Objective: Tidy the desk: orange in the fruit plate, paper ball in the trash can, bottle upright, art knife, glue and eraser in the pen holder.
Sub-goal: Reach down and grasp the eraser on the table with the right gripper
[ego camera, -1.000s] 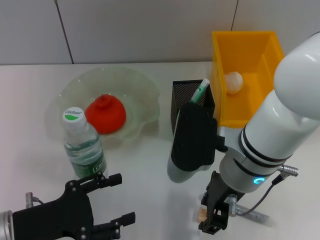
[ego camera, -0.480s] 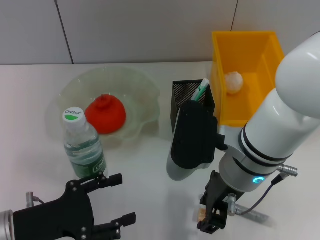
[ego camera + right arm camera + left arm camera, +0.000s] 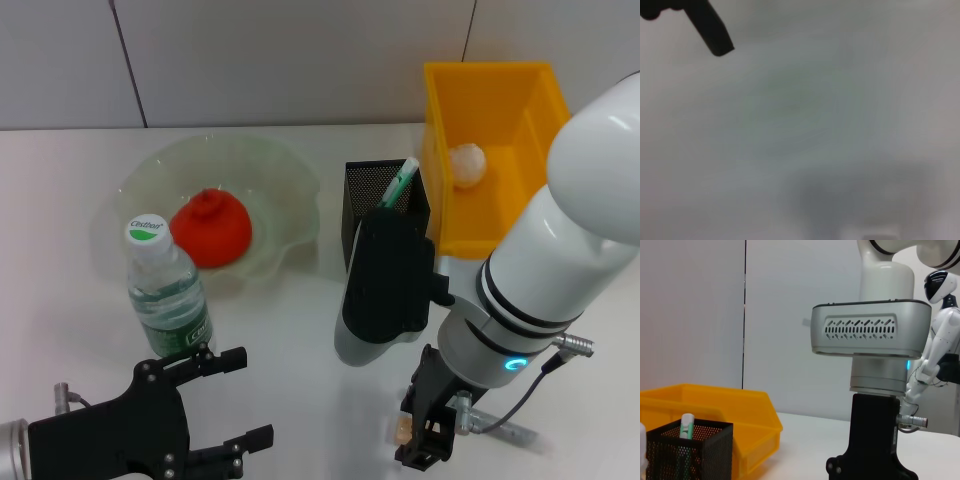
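Right claw (image 3: pixel 425 450) low on desk (image 3: pixel 300 330); bottle (image 3: pixel 166 290) cap perhaps reads "C'estbon".

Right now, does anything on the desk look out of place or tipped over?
Mostly tidy: orange in the fruit plate, paper ball in the yellow bin, bottle upright. Still loose on the desk: a small pale item and a clear slim tool beside the right gripper, outside the pen holder.
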Robot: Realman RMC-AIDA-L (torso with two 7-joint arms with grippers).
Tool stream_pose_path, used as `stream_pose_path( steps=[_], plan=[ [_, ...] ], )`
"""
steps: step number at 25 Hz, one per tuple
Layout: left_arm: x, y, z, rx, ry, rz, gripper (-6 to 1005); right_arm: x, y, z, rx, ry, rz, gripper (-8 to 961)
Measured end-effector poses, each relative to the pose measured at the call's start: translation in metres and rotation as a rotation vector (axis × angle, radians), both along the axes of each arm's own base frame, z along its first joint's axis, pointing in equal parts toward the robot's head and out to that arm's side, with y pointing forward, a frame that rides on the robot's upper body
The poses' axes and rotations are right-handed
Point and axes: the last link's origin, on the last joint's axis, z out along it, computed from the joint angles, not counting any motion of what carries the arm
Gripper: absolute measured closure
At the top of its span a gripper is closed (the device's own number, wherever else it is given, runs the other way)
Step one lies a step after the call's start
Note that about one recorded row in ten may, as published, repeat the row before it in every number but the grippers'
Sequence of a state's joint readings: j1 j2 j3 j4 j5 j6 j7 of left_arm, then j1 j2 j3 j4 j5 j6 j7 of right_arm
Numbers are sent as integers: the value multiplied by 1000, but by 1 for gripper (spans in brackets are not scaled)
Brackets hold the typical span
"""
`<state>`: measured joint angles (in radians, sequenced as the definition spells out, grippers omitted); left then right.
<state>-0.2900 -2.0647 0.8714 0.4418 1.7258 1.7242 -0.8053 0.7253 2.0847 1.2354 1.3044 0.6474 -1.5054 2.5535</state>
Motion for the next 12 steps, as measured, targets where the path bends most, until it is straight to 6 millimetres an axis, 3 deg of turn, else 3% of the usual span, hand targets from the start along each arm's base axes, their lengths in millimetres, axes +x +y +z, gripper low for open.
stream_pose_path(
  steps=[12],
  plan=[
    [0,-1,0,0,-1,1,197,5,2,-3,0,-2,1,482]
  ],
)
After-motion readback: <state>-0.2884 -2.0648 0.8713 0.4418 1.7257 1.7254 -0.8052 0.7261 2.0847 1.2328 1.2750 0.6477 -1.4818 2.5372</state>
